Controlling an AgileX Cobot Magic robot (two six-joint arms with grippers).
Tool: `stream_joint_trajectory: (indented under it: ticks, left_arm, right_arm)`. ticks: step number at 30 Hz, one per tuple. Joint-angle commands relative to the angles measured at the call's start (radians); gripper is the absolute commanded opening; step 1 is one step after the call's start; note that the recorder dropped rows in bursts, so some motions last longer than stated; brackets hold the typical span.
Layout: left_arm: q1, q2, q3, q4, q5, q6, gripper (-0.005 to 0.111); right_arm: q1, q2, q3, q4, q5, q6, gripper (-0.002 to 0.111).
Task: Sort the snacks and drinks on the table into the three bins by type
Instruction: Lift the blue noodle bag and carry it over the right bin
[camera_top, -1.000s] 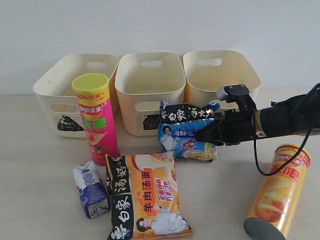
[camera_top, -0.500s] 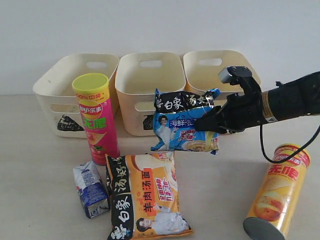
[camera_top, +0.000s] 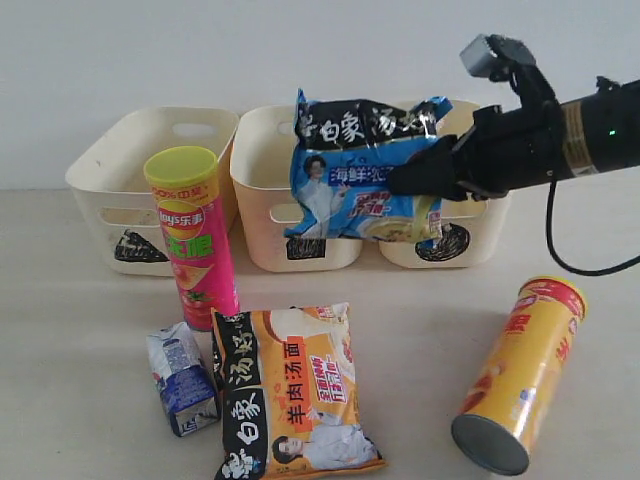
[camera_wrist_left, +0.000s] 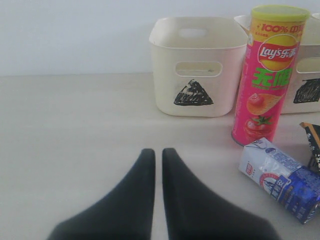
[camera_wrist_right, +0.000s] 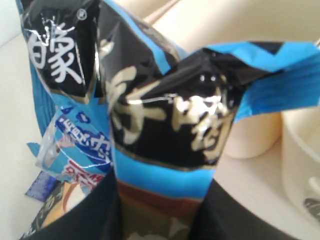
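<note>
My right gripper (camera_top: 428, 180) is shut on the edge of the blue, black-banded noodle packet (camera_top: 362, 170), which hangs in the air in front of the middle bin (camera_top: 262, 232) and right bin (camera_top: 482, 236). Seen from the right wrist, the packet (camera_wrist_right: 165, 115) fills the picture, pinched in the gripper (camera_wrist_right: 160, 202). The pink chip tube (camera_top: 193, 235) (camera_wrist_left: 270, 75) stands upright. On its side lies the orange-yellow tube (camera_top: 520, 370). The orange noodle packet (camera_top: 295, 395) and the drink carton (camera_top: 182, 378) (camera_wrist_left: 282, 180) lie on the table. My left gripper (camera_wrist_left: 157, 152) is shut and holds nothing.
The left bin (camera_top: 100, 200) (camera_wrist_left: 192, 75) stands behind the pink tube; each bin bears a black mark on its front. A white wall rises behind the bins. Bare table lies between the orange packet and the lying tube.
My right gripper has lifted the blue packet from the table up to the height of the bin rims. The orange-yellow tube has shifted a little to the left.
</note>
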Motion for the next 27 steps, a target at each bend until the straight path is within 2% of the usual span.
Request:
stream_joint_trajectory:
  ticks: [1, 13, 27]
  left_arm:
    - [0.001, -0.003, -0.003, -0.006, -0.008, -0.012, 0.004]
    - [0.001, -0.003, -0.003, -0.006, -0.008, -0.012, 0.004]
    - [0.001, -0.003, -0.003, -0.006, -0.008, -0.012, 0.004]
  right_arm:
    - [-0.002, -0.070, -0.016, 0.009, 0.134, 0.015, 0.000]
    - [-0.002, 0.109, -0.312, 0.009, 0.426, 0.086, 0.000]
    - [-0.002, 0.316, -0.424, 0.009, 0.658, 0.086, 0.000]
